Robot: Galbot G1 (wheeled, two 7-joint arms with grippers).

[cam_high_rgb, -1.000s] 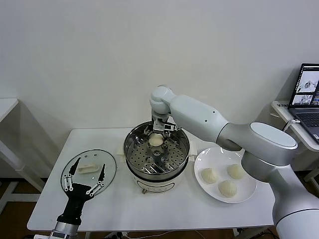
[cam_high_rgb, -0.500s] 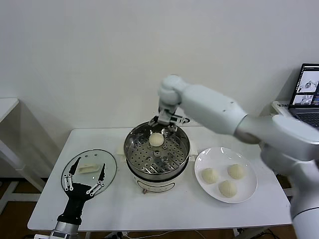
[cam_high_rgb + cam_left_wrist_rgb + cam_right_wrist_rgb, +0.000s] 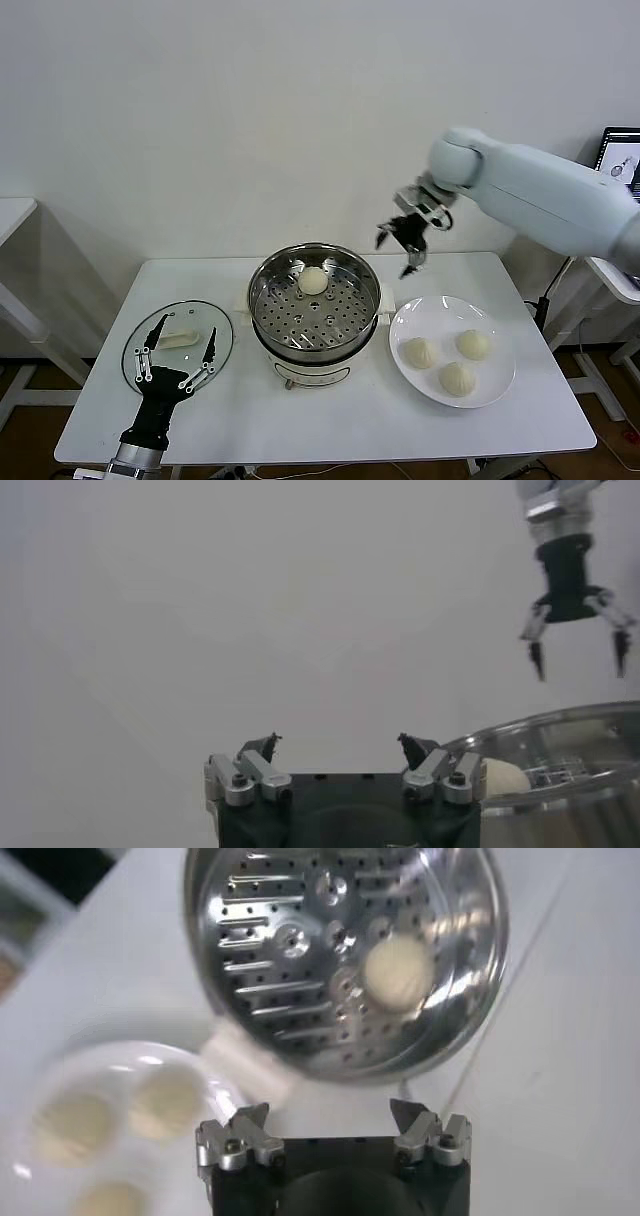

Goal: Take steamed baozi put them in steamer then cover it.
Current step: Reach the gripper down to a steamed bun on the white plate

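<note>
The right claw (image 3: 407, 240) hangs in the air with its fingers spread wide and nothing between them, above the back of the table (image 3: 300, 420), between the steamer (image 3: 314, 305) and the white plate (image 3: 500, 385). The coming move turns, I think, on this relation: the three steamed baozi on the plate (image 3: 447, 360) lie below the claw and more toward the front edge of the table, a little to the robot's right, so the claw must go forward and down to reach one. The buns are round, so they have no long axis and the fingers may close from any side. They sit near each other, and it seems to me the claw could push a neighbour when it takes one.

One baozi (image 3: 313, 281) already rests on the perforated tray, at the back side of the steamer. The right arm is clearly the nearer one to the plate. The left claw (image 3: 177, 358) is also open and empty, waiting over the glass lid (image 3: 222, 330) at the left part of the table, well apart from the plate, and the steamer stands between them
</note>
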